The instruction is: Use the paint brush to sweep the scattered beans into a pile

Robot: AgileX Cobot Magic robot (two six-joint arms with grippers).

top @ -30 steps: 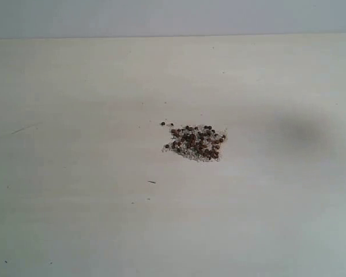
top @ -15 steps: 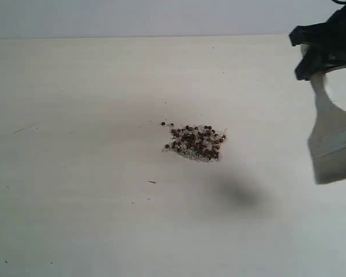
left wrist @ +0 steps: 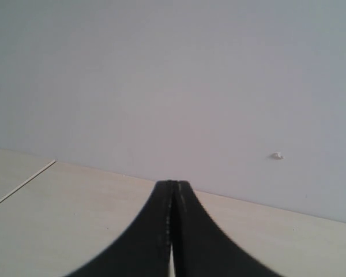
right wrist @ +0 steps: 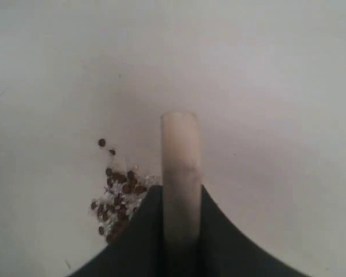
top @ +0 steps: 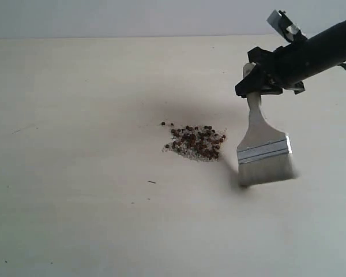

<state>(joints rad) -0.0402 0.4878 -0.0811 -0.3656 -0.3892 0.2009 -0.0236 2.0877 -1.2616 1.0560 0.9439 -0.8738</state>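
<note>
The beans (top: 196, 142) lie gathered in a dense pile with white crumbs at the middle of the pale table; two stray beans (top: 163, 123) sit just off its left end. My right gripper (top: 259, 81) is shut on the white handle of the paint brush (top: 264, 156), which hangs bristles-down just right of the pile, bristle tips at the table. In the right wrist view the handle (right wrist: 180, 167) stands between the jaws, with the pile (right wrist: 118, 199) beside it. My left gripper (left wrist: 173, 187) is shut and holds nothing, seen only in its own wrist view.
A small dark speck (top: 152, 182) lies on the table (top: 75, 219) in front of the pile. A grey wall (top: 132, 17) runs behind the table's far edge.
The right arm has come in from the right edge of the view with the brush, moving left and down until the brush stands just right of the pile. The beans have not moved.
</note>
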